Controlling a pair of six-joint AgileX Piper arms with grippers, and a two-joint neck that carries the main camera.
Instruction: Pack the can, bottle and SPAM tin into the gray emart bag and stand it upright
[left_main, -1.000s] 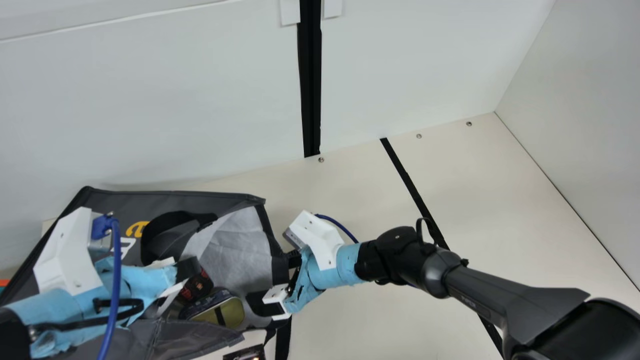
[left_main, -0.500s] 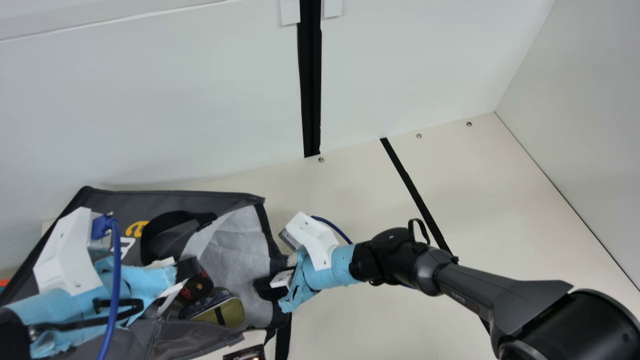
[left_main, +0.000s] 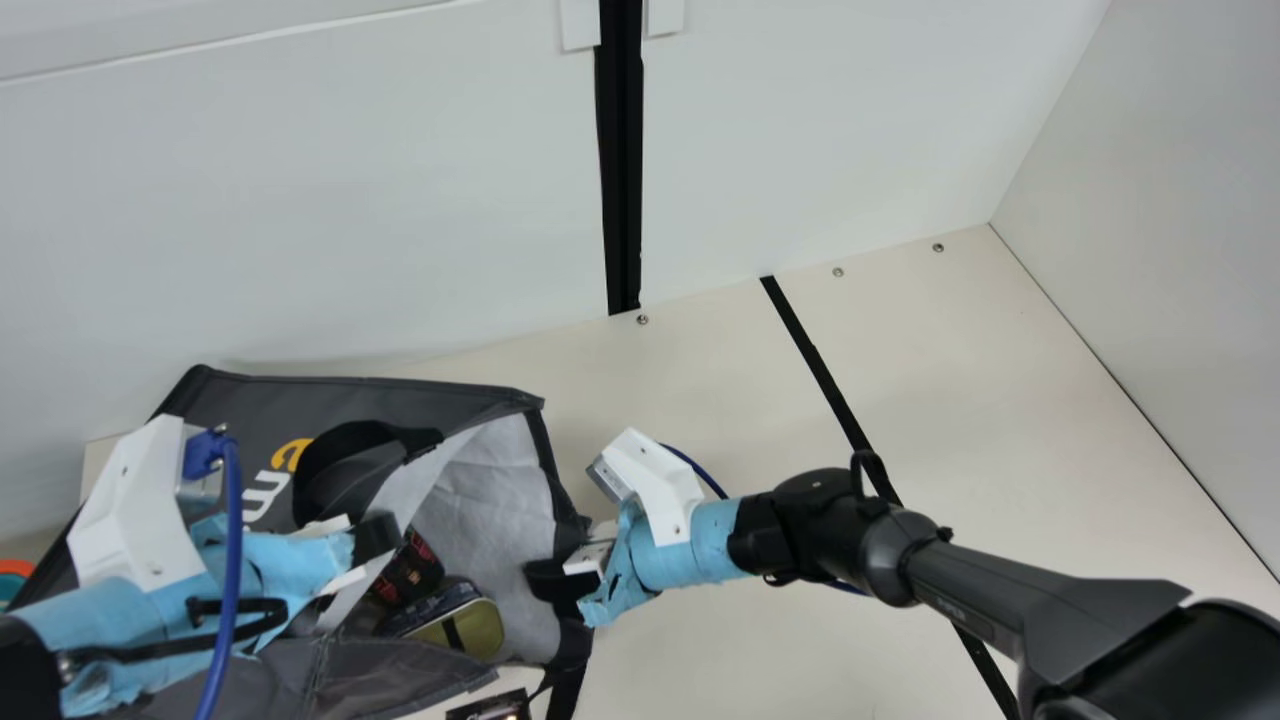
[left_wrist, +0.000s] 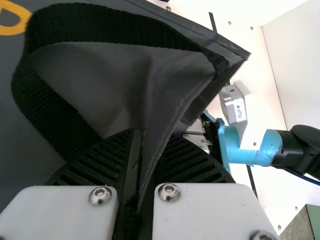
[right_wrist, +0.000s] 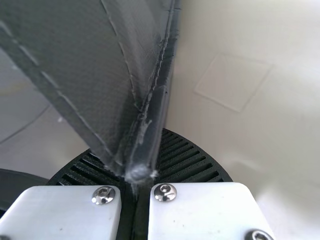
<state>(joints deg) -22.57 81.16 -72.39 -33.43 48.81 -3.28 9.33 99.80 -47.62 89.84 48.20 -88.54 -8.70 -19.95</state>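
Observation:
The gray emart bag (left_main: 370, 400) lies on its side at the lower left of the main view, its mouth toward my right arm. Inside the opening rest a dark can or bottle with red print (left_main: 412, 570) and the SPAM tin (left_main: 468, 628). My left gripper (left_main: 372, 540) is over the bag; in the left wrist view the left gripper (left_wrist: 140, 170) is shut on a fold of the gray fabric. At the bag's right edge is my right gripper (left_main: 575, 560); in the right wrist view the right gripper (right_wrist: 135, 187) is shut on a seamed corner of the bag.
A small dark object (left_main: 492, 708) lies at the bottom edge, in front of the bag. An orange and teal item (left_main: 12, 578) shows at the far left. Behind the bag rises a white wall (left_main: 300, 200); bare table (left_main: 740, 400) extends to the right.
My right gripper moved left onto the bag's edge, closed on it and shifted back right. The bag and the goods inside shifted slightly right with it. My left arm stayed still.

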